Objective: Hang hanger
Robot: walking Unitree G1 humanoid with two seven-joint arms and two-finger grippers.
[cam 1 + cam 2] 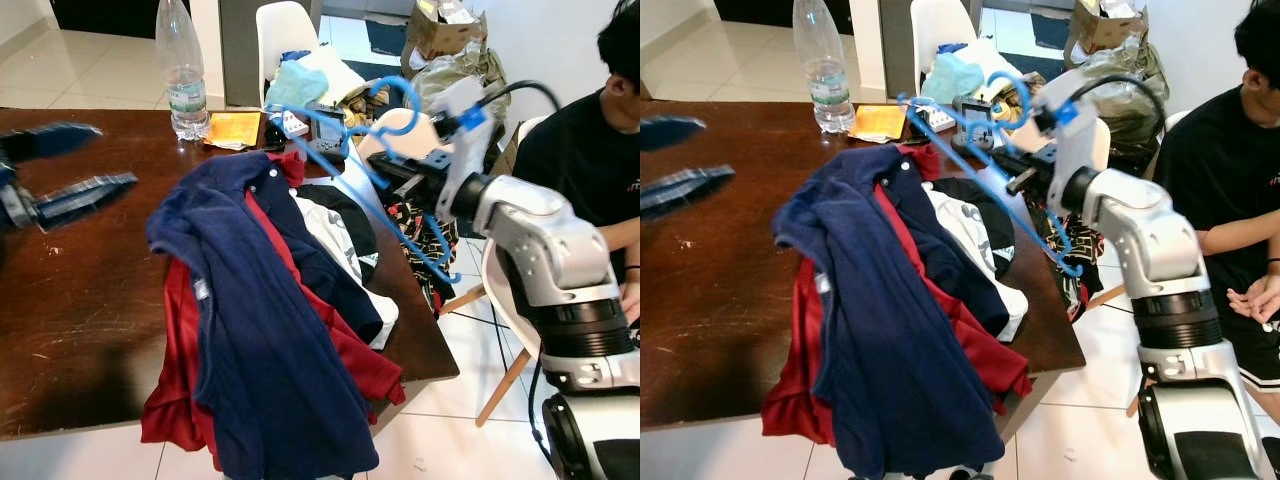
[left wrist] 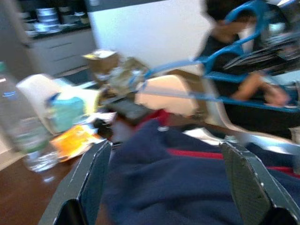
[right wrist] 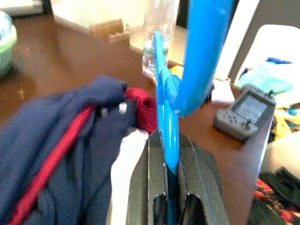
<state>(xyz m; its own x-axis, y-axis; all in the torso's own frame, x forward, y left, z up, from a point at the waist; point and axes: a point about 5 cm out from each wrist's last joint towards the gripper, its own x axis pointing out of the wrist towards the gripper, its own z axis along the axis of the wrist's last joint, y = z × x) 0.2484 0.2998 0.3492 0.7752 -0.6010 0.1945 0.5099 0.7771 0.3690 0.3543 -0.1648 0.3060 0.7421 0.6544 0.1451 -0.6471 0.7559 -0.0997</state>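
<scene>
A blue plastic hanger (image 1: 400, 232) hangs tilted above the table's right edge, its hook (image 1: 398, 100) uppermost. My right gripper (image 1: 400, 165) is shut on it; in the right wrist view the two black fingers (image 3: 190, 178) clamp the blue bar (image 3: 166, 108) between them. My left gripper (image 1: 115, 155) hovers open over the left of the brown table (image 1: 80, 300), blurred, with nothing between its fingers (image 2: 93, 178). A navy polo shirt (image 1: 270, 330) lies spread on the table over a red garment (image 1: 175, 400), with a white and black one (image 1: 340, 235) beside them.
A water bottle (image 1: 183, 70) and an orange packet (image 1: 232, 128) stand at the table's back. A grey game console (image 3: 243, 117) lies near the back right corner. A person in black (image 1: 590, 160) sits at the right. White chairs (image 1: 290, 30) and boxes stand behind.
</scene>
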